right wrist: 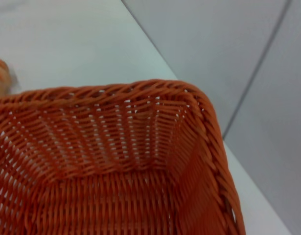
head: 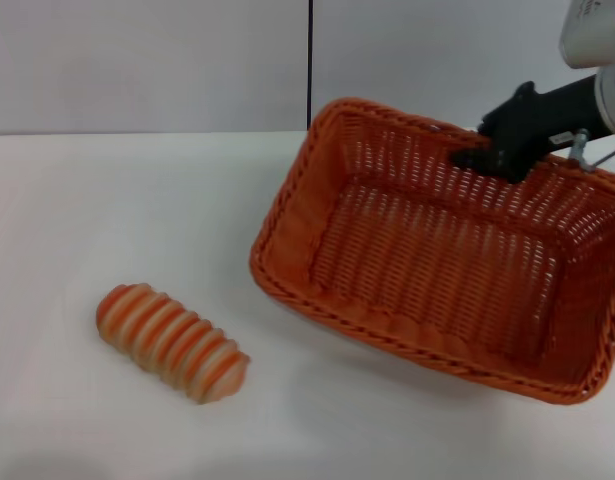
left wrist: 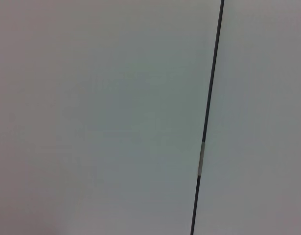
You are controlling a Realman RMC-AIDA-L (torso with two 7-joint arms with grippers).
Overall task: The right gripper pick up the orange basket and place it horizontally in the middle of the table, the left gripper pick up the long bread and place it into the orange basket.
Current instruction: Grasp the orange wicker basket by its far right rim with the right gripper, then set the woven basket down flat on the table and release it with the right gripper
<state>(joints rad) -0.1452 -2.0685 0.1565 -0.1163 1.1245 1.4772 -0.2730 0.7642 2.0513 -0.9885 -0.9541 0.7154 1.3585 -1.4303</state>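
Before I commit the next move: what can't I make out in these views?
- Left claw: in no view; left wrist view shows only wall.
- Right claw: one tip hidden by orange basket rim, so grip unclear.
- Basket's right end: cut off, head view.
- Long bread: only a sliver, right wrist view.

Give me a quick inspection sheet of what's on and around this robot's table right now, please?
Surface: white table, bare apart from two items.
Job's things: orange basket, empty and skewed, on the robot's right; long bread lying on the table to its left, apart from it.
Clutter: nothing seen.
Grippers: right gripper at the basket's far rim; left gripper not in view.
Cables: thin wire by the right wrist.
Surroundings: pale wall panels with a dark vertical seam.
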